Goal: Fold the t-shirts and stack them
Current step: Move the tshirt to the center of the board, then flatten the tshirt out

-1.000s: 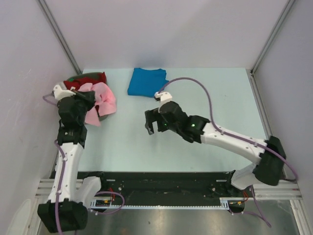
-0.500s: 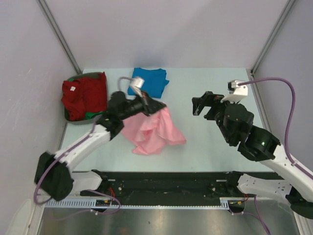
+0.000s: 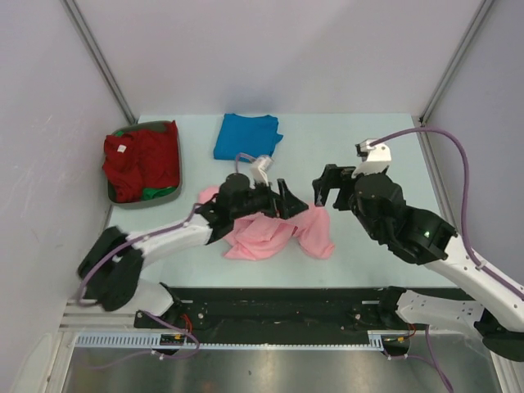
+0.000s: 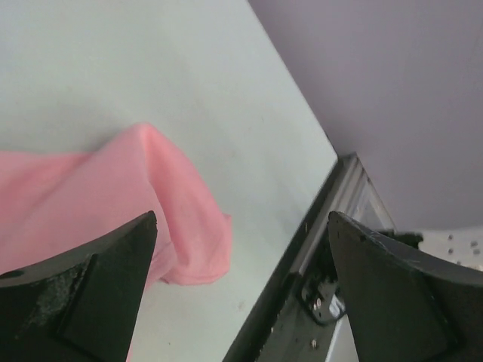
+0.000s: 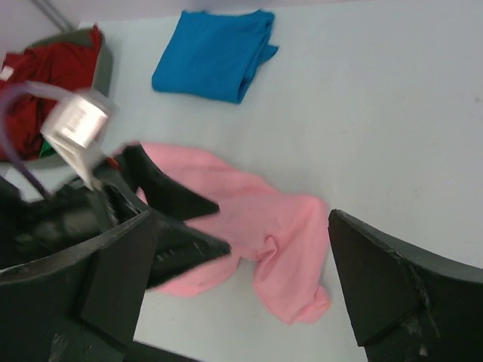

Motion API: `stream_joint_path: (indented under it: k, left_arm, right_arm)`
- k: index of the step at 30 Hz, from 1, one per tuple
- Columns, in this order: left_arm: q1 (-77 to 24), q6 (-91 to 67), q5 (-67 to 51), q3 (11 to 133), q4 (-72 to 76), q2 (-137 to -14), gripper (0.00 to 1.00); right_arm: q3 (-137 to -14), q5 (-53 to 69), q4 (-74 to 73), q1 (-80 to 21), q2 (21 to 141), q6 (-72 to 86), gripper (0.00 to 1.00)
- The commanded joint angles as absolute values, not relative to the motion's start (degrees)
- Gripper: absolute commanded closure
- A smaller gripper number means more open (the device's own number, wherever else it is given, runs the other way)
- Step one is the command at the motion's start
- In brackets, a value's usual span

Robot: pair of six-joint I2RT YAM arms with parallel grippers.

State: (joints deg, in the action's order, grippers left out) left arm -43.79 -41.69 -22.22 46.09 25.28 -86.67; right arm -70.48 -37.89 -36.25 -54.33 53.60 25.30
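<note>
Pink shirt point(image 3: 270, 235), blue shirt point(image 3: 246, 136), perhaps two binned shirts point(image 3: 137, 160); left tool point(image 4: 241, 219), right tool point(image 5: 241, 217) spread.

The pink shirt point(image 3: 274, 233) lies in a heap low in the middle of the table point(image 3: 344, 135). The left arm point(image 3: 168, 236) lies across it from 8 o'clock. The blue shirt point(image 3: 247, 136) sits at 12 and the bin point(image 3: 131, 201) at 10. From 1 to 2 o'clock the table is bare, with room to pass.
</note>
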Motion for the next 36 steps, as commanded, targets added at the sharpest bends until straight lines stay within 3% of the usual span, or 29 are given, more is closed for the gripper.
stream_joint_path:
  k: [1, 5, 10, 18, 36]
  left_arm:
    - [-42.7, -34.1, -1.6, 50.8, 5.2, -69.5, 0.0]
    - [-39.4, -33.4, 11.3, 56.5, -16.2, -61.3, 0.0]
    - [-28.0, -33.9, 7.3, 51.3, -26.7, -51.5, 0.0]
    - [-12.9, -36.2, 3.6, 40.3, -33.5, -41.4, 0.0]
    - [-1.3, -39.6, 6.8, 37.5, -38.4, -31.2, 0.0]
  right_arm:
    - [-70.1, -26.7, -37.4, -56.6, 56.5, 22.4, 0.0]
    - [-70.0, -14.2, -36.8, -57.9, 62.6, 18.6, 0.0]
    - [-70.1, -8.0, -33.9, -62.7, 73.8, 15.0, 0.0]
    - [-73.7, -2.0, -29.0, -71.4, 92.5, 9.1, 0.0]
    - [-89.6, -3.2, -25.7, -75.6, 115.0, -4.8, 0.0]
